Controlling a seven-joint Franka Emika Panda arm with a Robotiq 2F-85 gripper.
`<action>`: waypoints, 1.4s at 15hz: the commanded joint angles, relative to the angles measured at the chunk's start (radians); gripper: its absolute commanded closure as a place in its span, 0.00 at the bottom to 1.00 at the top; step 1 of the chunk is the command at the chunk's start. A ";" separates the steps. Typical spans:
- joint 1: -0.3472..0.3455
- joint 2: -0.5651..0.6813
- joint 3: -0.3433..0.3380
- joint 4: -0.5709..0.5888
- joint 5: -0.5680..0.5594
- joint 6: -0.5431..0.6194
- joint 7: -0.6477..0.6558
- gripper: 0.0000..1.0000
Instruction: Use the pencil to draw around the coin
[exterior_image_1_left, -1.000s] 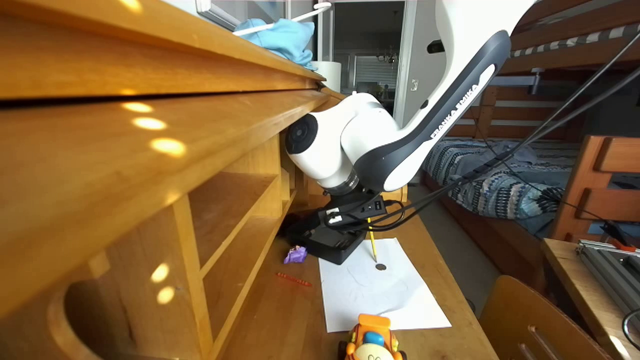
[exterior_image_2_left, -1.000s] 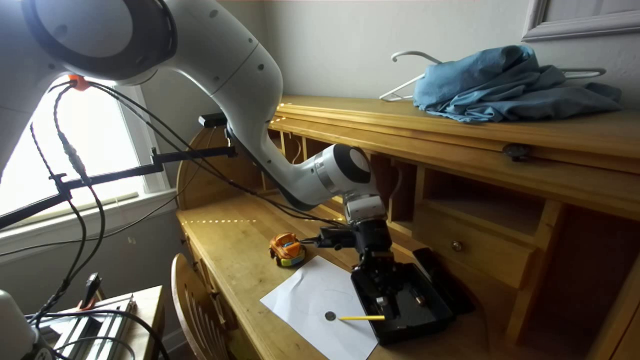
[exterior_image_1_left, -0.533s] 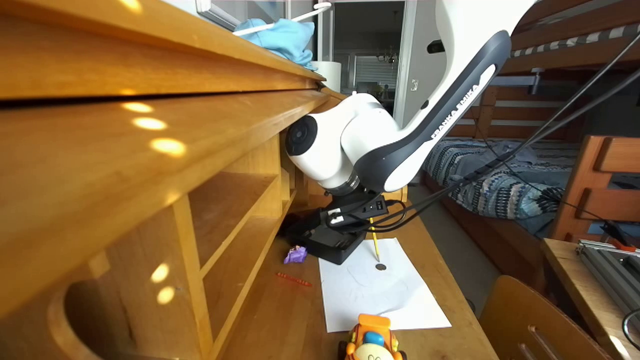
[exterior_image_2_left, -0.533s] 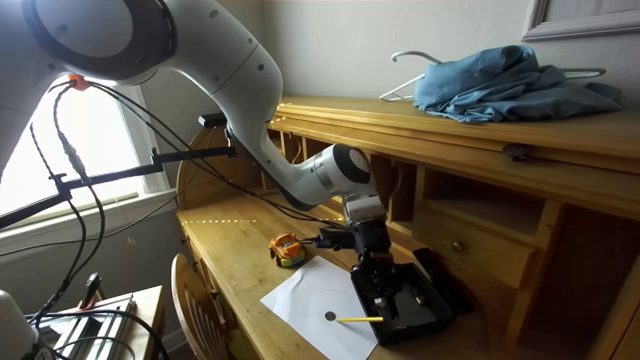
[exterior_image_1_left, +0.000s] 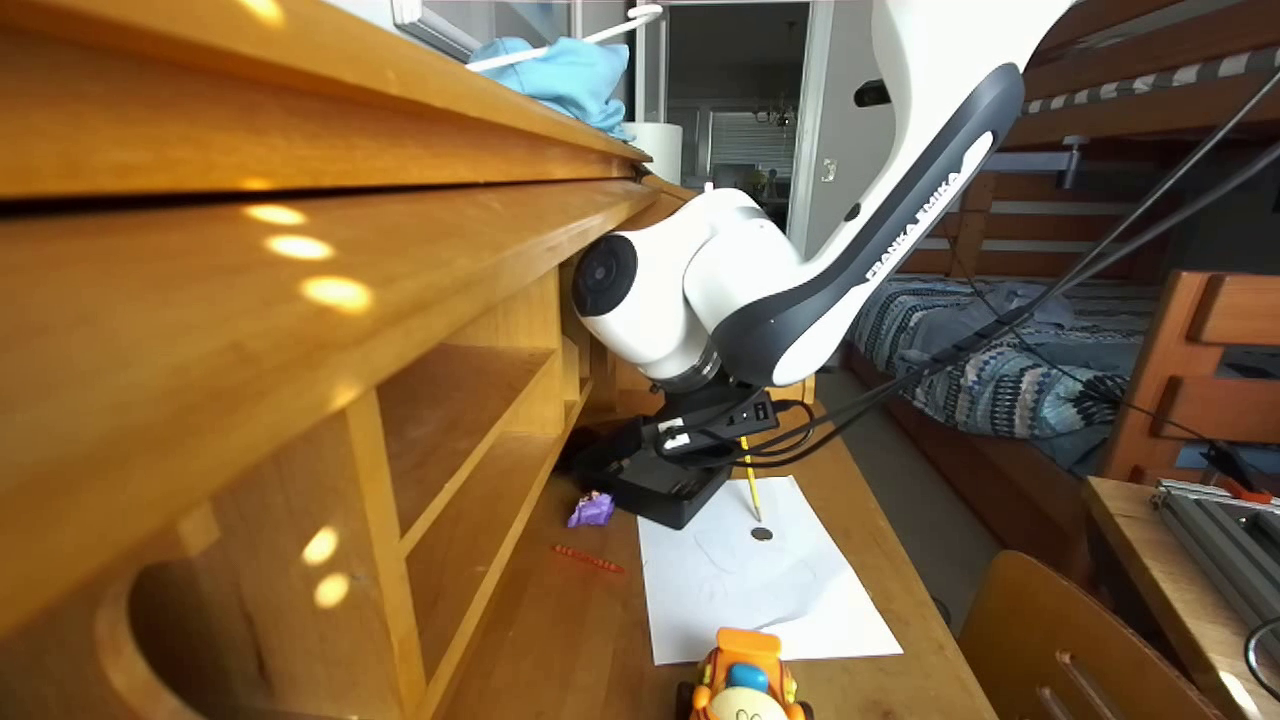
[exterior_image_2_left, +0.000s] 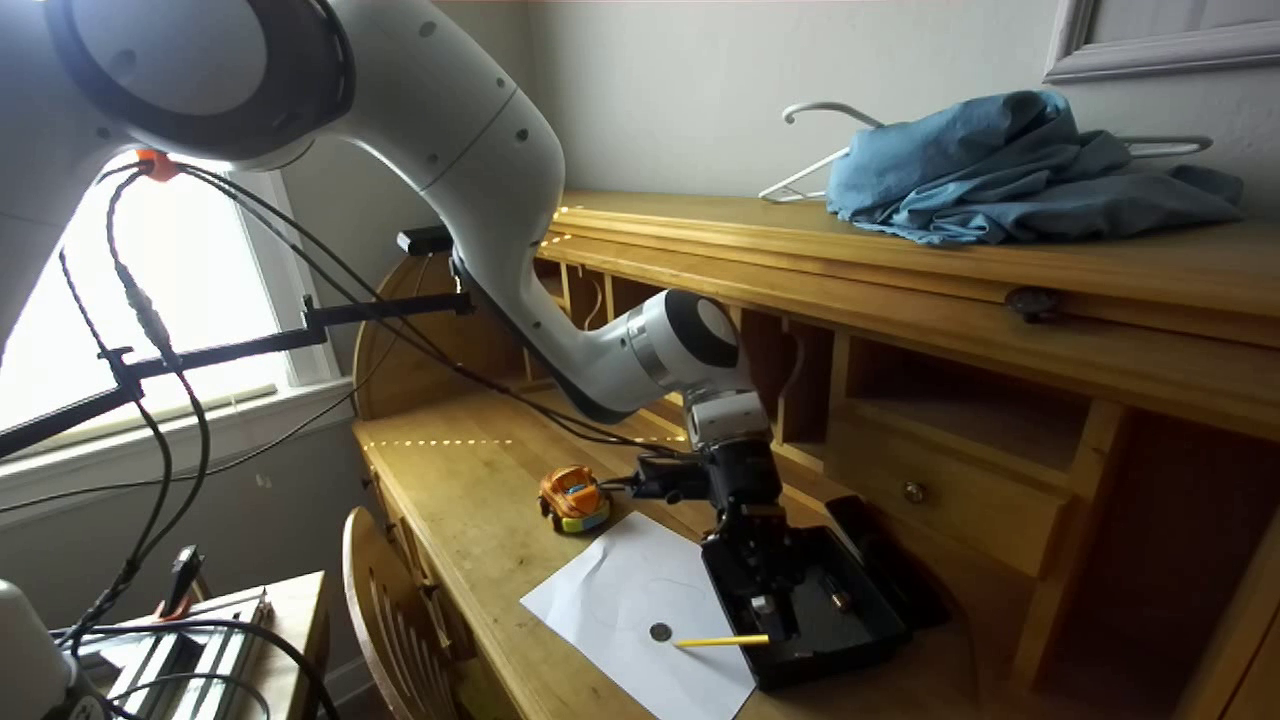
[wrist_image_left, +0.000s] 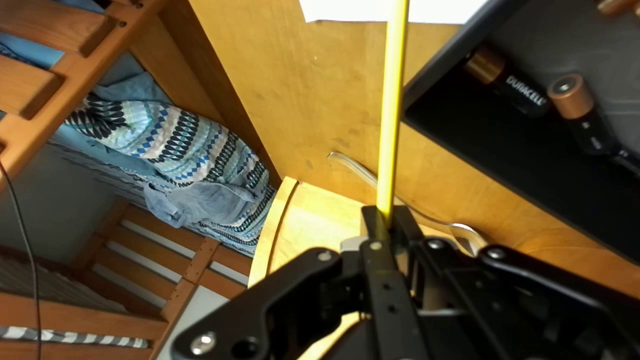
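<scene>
Your gripper (wrist_image_left: 385, 216) pinches the pencil (wrist_image_left: 393, 106) well back from its tip, presumably to reach round the coin (exterior_image_2_left: 661, 632)

Thin yellow pencil (wrist_image_left: 392, 110), slanted, gripped in my jaws, far end just beside coin (exterior_image_2_left: 660, 632); can't tell whether tip touches paper (exterior_image_2_left: 600, 590). Coin dark, round, flat on paper.

Below the fingers (wrist_image_left: 408, 230) spreads the sun-flecked desk (exterior_image_2_left: 460, 480), its shelves (exterior_image_1_left: 470, 400) near them, while the bed (exterior_image_1_left: 960, 470), the chair (exterior_image_1_left: 1020, 610) and a bright window (exterior_image_2_left: 215, 280) all stand well apart.
</scene>
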 joint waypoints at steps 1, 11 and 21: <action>-0.005 -0.003 0.012 -0.006 -0.042 -0.023 0.010 0.98; -0.012 -0.010 0.019 -0.008 -0.033 -0.019 0.013 0.30; -0.052 -0.079 0.041 -0.046 0.041 0.051 0.125 0.00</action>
